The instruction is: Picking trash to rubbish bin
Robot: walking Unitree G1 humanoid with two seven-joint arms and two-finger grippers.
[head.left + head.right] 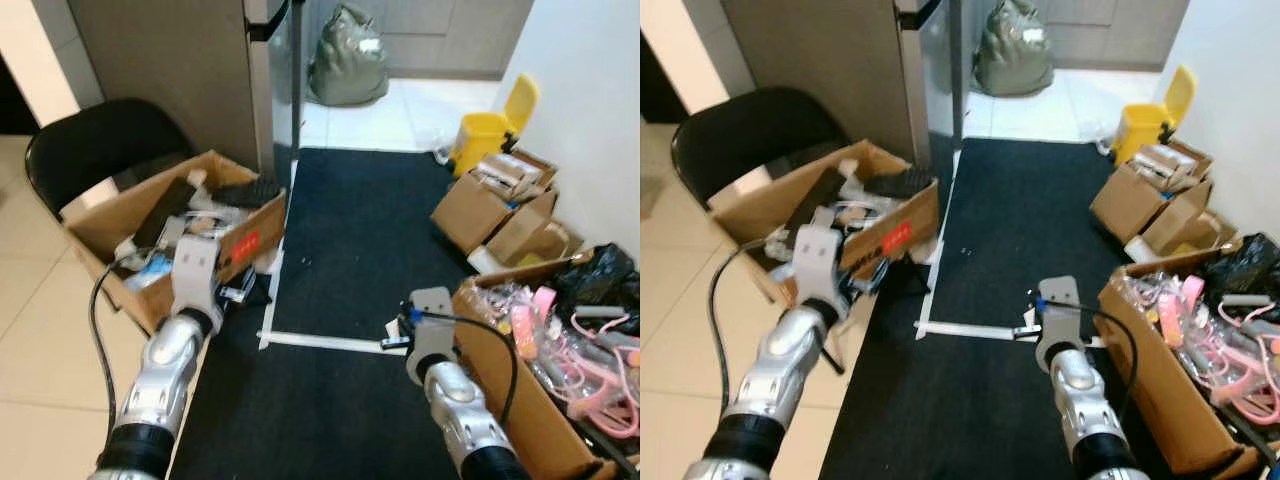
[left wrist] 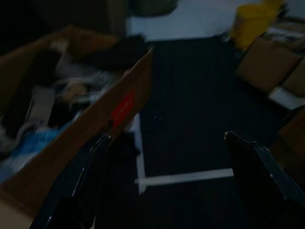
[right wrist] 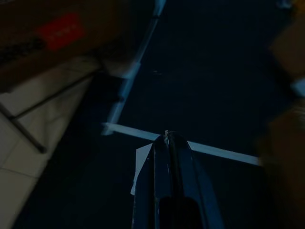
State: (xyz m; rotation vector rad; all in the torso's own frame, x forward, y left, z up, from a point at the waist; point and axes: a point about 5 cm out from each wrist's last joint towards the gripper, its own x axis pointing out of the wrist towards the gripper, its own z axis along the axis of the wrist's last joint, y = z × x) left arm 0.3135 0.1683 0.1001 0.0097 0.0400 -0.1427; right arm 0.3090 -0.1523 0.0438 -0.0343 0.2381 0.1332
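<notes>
- A scrap of white paper (image 3: 141, 168) is held above the black mat (image 1: 360, 240), in the right hand (image 3: 167, 143), whose fingers are pressed together on it.
- The left hand (image 2: 167, 148), spread wide and empty, is farther off.
- The yellow bin (image 1: 485, 130) stands well ahead, to the right.

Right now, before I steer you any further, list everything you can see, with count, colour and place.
rubbish bin: 1, yellow, lid up, far right by the wall
paper scrap: 1, white, above the mat, held in the right gripper
mat: 1, black, centre floor
tape line: 1, white, across the mat
open boxes: 4, brown cardboard; one full of clutter on the left, two far right, one near right with pink items
chair: 1, black, behind the left box
bag: 1, grey-green, far floor
left gripper: open, near the left box
right gripper: shut, over the mat
</notes>
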